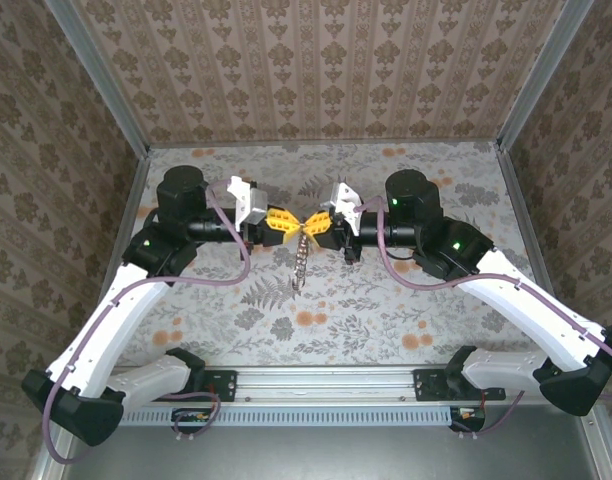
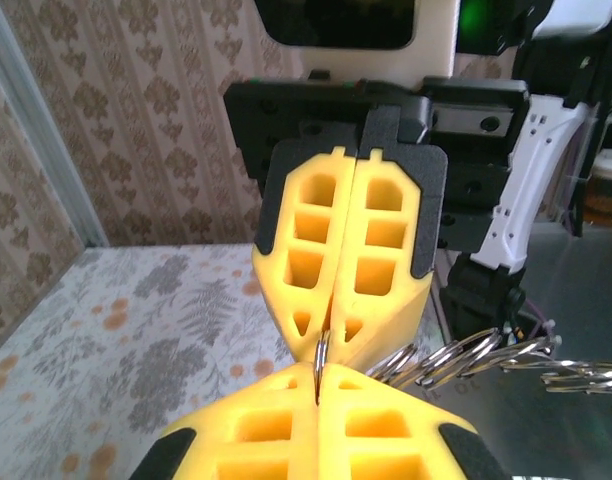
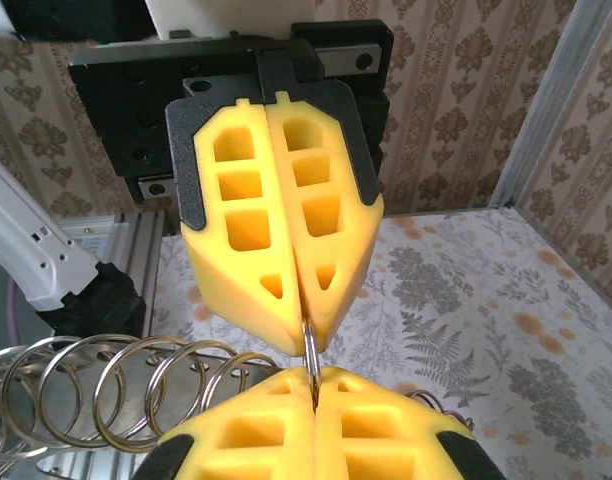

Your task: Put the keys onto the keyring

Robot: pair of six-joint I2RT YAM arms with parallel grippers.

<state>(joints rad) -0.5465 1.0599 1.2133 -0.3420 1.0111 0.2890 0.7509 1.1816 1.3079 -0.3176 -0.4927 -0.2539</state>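
The keyring is a chain of linked grey metal rings [image 1: 300,262] hanging above the flowered cloth at mid-table. My left gripper [image 1: 281,222] and right gripper [image 1: 321,222] meet tip to tip, and each is shut on the chain's top ring. In the left wrist view that ring [image 2: 321,358] stands edge-on between my left gripper [image 2: 318,378] and the right gripper [image 2: 333,330], with the other rings [image 2: 486,358] trailing right. In the right wrist view the ring [image 3: 311,345] is pinched by my right gripper [image 3: 313,380], and loose rings [image 3: 106,400] fan left. The yellow-orange key is out of view.
A flowered tablecloth [image 1: 386,310] covers the table, with wallpapered walls on three sides. A metal rail [image 1: 326,385] runs along the near edge between the arm bases. Purple cables [image 1: 241,268] loop beside both arms.
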